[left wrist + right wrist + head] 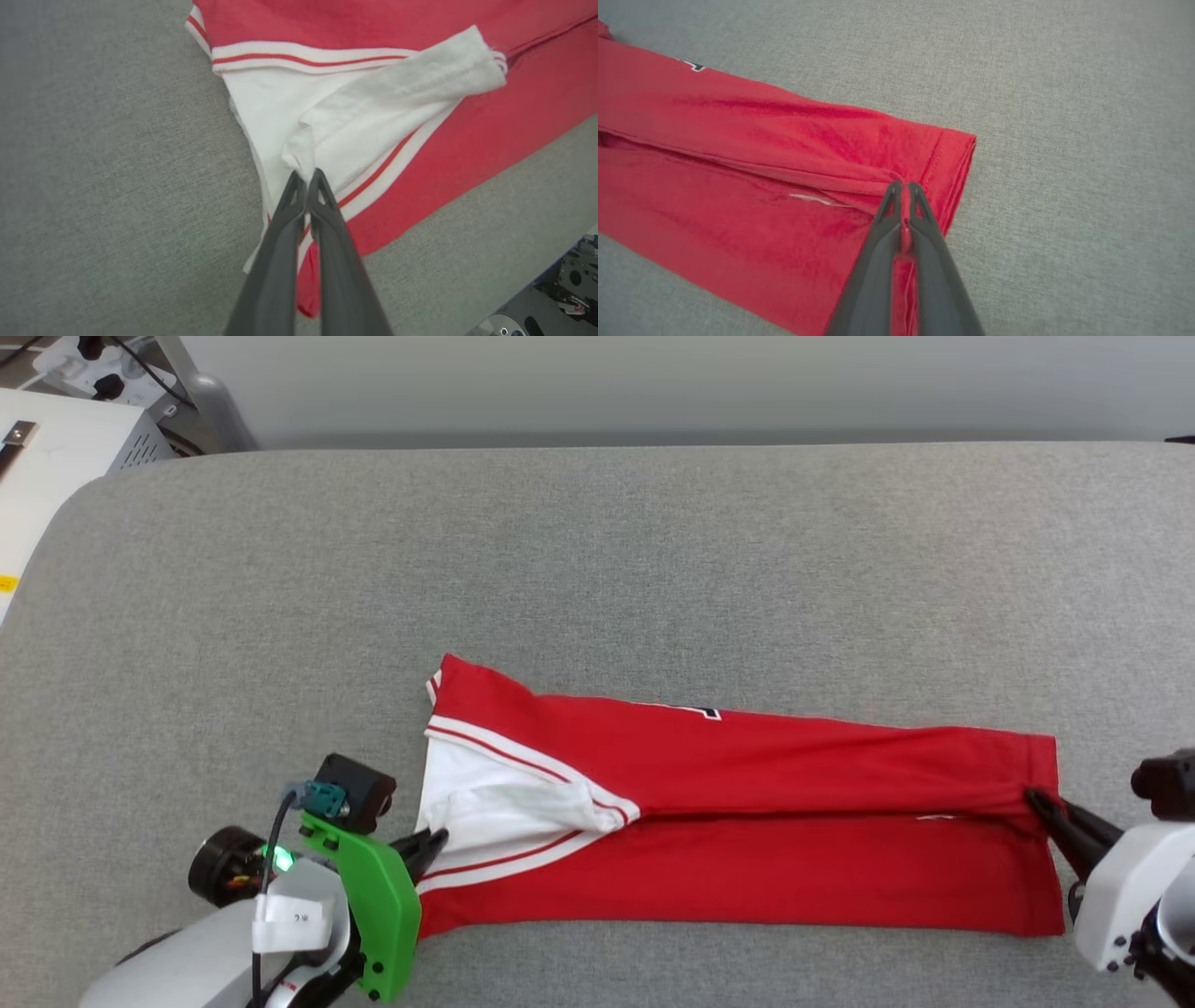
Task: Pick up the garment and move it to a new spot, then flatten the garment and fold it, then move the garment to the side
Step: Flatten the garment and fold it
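The garment, a red jersey with white sleeves and striped trim, lies folded lengthwise into a long band across the grey surface, collar end to the left. My left gripper is shut on the white sleeve fabric at the garment's left end; its fingertips pinch a fold of it. My right gripper is shut on the folded red hem at the right end, with red cloth showing between its fingers. A sliver of black print peeks out at the far edge.
The grey padded table has wide free room behind the garment and to the left. A white box with cables stands off the table at the far left. Part of the robot's base shows below the near edge.
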### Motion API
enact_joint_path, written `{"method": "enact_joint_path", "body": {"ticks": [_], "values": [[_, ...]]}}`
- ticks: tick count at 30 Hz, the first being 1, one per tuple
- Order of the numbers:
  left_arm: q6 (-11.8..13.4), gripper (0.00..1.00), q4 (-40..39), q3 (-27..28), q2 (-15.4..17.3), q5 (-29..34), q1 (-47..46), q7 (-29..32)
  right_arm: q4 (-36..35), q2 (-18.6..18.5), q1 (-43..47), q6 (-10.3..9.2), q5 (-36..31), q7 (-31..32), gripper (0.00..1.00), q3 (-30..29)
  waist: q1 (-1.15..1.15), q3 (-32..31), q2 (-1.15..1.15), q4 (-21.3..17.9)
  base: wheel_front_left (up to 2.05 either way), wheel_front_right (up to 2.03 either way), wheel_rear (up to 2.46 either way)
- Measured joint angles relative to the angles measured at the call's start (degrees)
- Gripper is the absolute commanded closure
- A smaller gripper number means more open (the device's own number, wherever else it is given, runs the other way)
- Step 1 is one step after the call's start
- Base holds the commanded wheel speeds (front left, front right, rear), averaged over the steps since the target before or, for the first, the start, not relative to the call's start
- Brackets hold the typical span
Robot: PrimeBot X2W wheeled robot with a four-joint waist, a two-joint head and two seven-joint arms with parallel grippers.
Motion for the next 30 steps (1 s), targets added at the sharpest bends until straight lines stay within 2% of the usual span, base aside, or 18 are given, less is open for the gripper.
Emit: {"method": "enact_joint_path", "body": {"ticks": [4,9,10,11,12,15,22,26,30], "values": [[0.58,1.0,0.33,-0.43,-0.12,-0.47,1.36,-0.47,-2.2,1.45,4.14,0.0,-0.23,2.89,1.0,-2.16,0.0,0.9,0.0,0.0,0.0,0.0,0.0],[0.68,0.99,3.56,-0.67,-1.59,-0.9,2.28,-1.77,-1.47,3.42,5.98,0.0,-1.15,5.03,1.0,-3.36,0.0,2.67,0.0,-0.26,0.0,0.0,0.0],[0.88,0.67,4.14,-0.56,-1.86,-0.9,2.29,-2.32,-1.27,3.67,5.97,0.0,-1.31,4.97,1.0,-3.65,0.0,2.82,0.0,-0.32,0.0,0.0,0.0],[1.04,0.0,4.78,-0.46,-2.19,-0.9,2.29,-2.83,-1.0,4.1,5.95,0.0,-1.3,4.76,0.48,-4.1,0.0,2.94,0.0,-0.4,0.0,0.0,0.0],[1.4,0.0,5.24,-0.03,-2.54,-0.92,2.42,-3.82,-0.96,4.57,5.93,0.0,-1.08,4.79,0.0,-4.3,0.0,2.91,0.0,-0.47,0.0,0.0,0.0],[2.78,0.0,5.7,1.53,-3.11,-0.99,3.33,-7.58,-1.57,5.09,5.92,0.0,-0.33,4.77,0.0,-5.0,0.0,2.27,0.0,-0.66,0.0,0.0,0.0],[8.66,0.0,4.3,5.32,-3.21,-0.21,6.08,-17.13,-6.31,3.02,5.93,0.0,5.37,4.93,0.0,-9.35,0.0,0.09,0.0,-0.9,0.0,0.0,0.0],[12.88,0.0,2.57,7.76,-3.49,2.47,6.34,-20.47,-7.92,0.11,5.91,0.0,9.22,6.95,0.0,-12.07,0.0,-0.35,0.0,-0.39,0.0,0.0,0.0],[17.02,0.0,1.12,11.69,-4.95,6.76,7.08,-21.65,-7.88,-2.23,5.89,0.0,14.55,12.7,0.0,-12.83,0.0,0.02,0.0,0.13,0.0,0.0,0.0]]}}
